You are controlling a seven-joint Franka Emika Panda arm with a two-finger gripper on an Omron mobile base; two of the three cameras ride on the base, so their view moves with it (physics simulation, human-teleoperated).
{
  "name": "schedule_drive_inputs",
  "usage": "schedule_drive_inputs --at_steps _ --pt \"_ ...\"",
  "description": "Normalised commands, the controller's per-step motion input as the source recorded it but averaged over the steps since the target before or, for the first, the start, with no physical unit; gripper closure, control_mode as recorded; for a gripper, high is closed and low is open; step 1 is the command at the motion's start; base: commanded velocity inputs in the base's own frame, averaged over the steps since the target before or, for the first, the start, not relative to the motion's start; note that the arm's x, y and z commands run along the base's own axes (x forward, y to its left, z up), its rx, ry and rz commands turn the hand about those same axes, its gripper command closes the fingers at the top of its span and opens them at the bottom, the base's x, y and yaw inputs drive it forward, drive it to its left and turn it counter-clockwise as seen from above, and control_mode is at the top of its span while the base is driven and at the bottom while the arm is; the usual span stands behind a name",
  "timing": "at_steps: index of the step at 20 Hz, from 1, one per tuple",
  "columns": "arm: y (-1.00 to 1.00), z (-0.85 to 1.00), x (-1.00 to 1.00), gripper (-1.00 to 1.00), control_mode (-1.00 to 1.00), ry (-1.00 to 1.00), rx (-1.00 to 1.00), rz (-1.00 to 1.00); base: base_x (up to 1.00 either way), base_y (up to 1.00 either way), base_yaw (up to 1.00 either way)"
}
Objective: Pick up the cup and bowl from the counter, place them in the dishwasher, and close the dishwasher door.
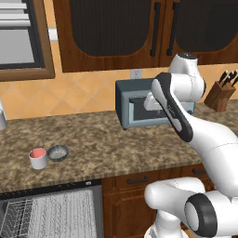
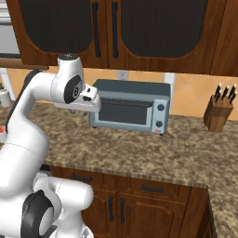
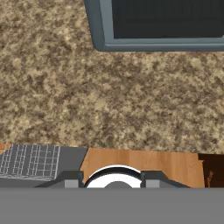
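The cup point(image 1: 38, 158), white with a red-pink inside, stands on the counter point(image 1: 107, 144) near its front edge at the left. The grey-blue bowl point(image 1: 58, 152) sits right beside it, on its right. Below them the dishwasher point(image 1: 46, 211) stands open, its white wire rack point(image 3: 30, 161) showing and a grey edge of the dishwasher door point(image 1: 96, 209) beside the rack. My gripper point(image 3: 111, 179) hangs above the counter in front of a toaster oven, well to the right of the cup and bowl. It points down, open, with nothing between its fingertips point(image 3: 72, 179).
A grey-blue toaster oven point(image 2: 132, 107) stands at the back of the counter, close behind my hand point(image 2: 86, 100). A wooden knife block point(image 2: 218, 114) is at the far right. Dark wood cabinets point(image 2: 116, 28) hang overhead. A white bottle point(image 1: 2, 116) shows at the left edge.
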Motion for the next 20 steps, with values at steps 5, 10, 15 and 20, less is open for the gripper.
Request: schedule_drive_inputs --at_steps 5,10,15,20 --pt "0.0 -0.05 0.0 -1.0 -1.0 0.0 0.0 0.09 0.0 0.0 0.0" --pt "-0.16 -0.09 0.0 -1.0 -1.0 0.0 0.02 0.34 0.0 0.0 0.0" --pt "-0.19 -0.11 0.0 -1.0 -1.0 0.0 0.04 0.42 0.0 0.0 0.0" --pt "-0.02 -0.01 0.08 -1.0 -1.0 0.0 0.0 0.21 0.0 0.0 0.0"
